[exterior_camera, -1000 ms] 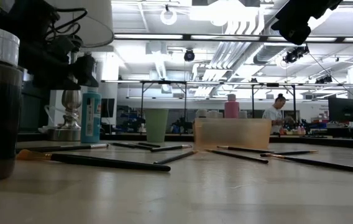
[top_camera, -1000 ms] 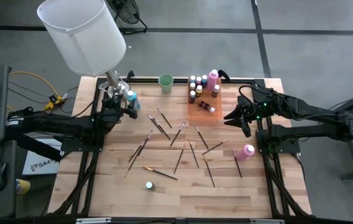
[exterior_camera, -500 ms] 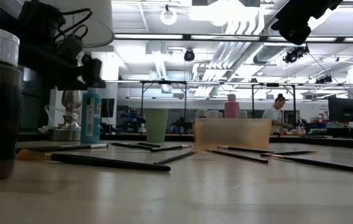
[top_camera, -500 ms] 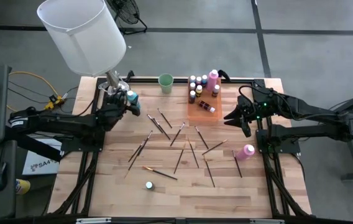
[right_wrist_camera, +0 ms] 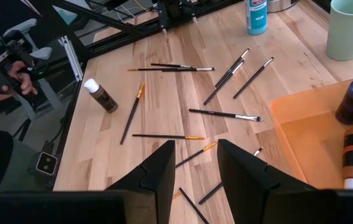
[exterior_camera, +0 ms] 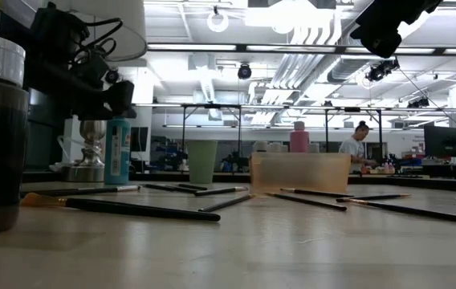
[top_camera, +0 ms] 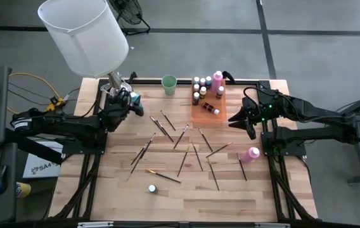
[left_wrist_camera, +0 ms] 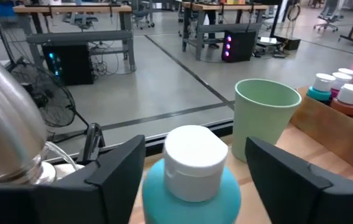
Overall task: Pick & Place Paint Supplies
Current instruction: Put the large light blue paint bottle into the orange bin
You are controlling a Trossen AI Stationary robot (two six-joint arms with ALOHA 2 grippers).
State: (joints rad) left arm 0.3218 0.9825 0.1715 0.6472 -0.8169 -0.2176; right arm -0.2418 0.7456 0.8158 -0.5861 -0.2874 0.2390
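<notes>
A teal paint bottle (left_wrist_camera: 192, 186) with a white cap stands upright at the table's far left (top_camera: 134, 98), beside the lamp's silver base (top_camera: 115, 84). My left gripper (left_wrist_camera: 195, 146) reaches level at it, open, one finger on each side of the bottle; I cannot tell whether they touch it. My right gripper (right_wrist_camera: 196, 149) hangs open and empty above the table's right side (top_camera: 246, 125). Several thin brushes (top_camera: 180, 147) lie scattered on the wood. A pink bottle (top_camera: 251, 153) lies at the right, and a brown bottle (top_camera: 152, 188) stands near the front.
An orange tray (top_camera: 200, 115) at the far middle holds several small bottles (top_camera: 204, 85) and one lying bottle (top_camera: 210, 109). A green cup (top_camera: 168, 83) stands left of it. The big white lampshade (top_camera: 85, 35) overhangs the far-left corner.
My left gripper has moved toward the far edge and the teal bottle, so that its fingers now stand around the bottle. The bottle has stayed upright in place.
</notes>
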